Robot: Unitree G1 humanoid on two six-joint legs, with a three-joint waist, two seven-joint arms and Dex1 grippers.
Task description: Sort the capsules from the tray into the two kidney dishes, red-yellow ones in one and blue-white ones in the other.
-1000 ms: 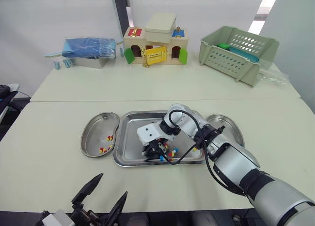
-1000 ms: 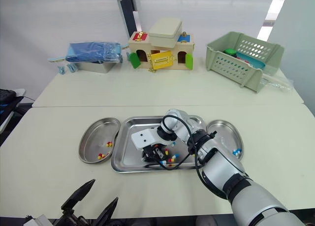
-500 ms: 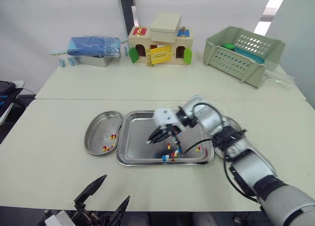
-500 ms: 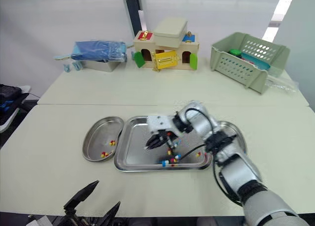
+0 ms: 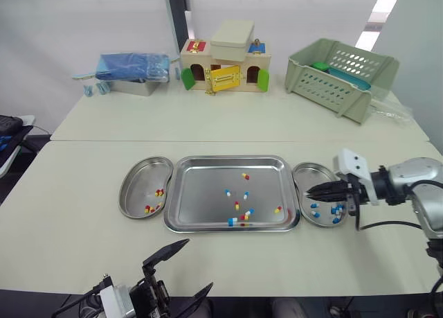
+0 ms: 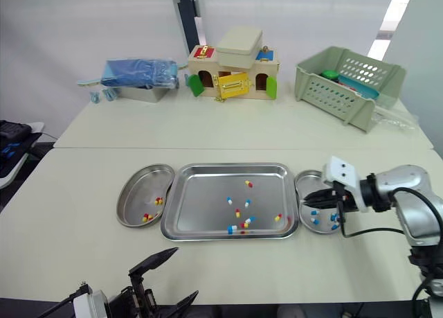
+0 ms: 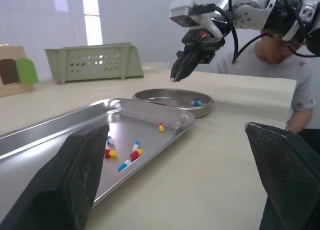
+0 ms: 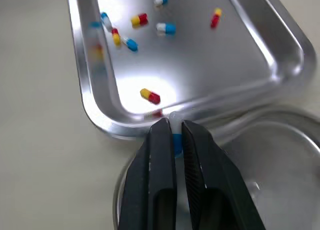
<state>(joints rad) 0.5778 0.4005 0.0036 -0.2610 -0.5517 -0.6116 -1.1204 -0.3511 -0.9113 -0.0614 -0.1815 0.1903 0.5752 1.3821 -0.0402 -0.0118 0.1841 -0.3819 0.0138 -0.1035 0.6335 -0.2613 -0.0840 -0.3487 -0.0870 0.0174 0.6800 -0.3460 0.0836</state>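
Steel catches the light across the whole workspace: the tray [image 5: 208, 174] in the middle, one kidney dish on each side of it. Your right gripper [image 8: 174, 124] is pinched narrow on a blue-white capsule [image 8: 175, 141], and it hangs over the tray-side edge of the right kidney dish [image 5: 313, 175], not yet touching the metal. That dish already holds a few blue-white capsules [image 5: 336, 209], so you are over the correct bin for this one.

The left kidney dish [image 5: 137, 177] has a handful of red-yellow capsules [image 5: 157, 192] lying near the side that faces the tray. No mixing shows in either dish, as far as you can tell from the head views.

The job looks a little over half done. The tray has about eight or nine capsules left in it, both colours mixed: a red-yellow one [image 5: 245, 176] alone toward the far rim, another [image 5: 278, 209] near the right rim, two blue-white ones [image 5: 227, 192] around the centre, and a tight cluster [image 5: 242, 217] close to the near rim.

Your left gripper [image 5: 199, 264] is spread wide and empty, low at the near edge of the table, well apart from the tray. You could put it to work on the red-yellow ones, since their dish sits on its side
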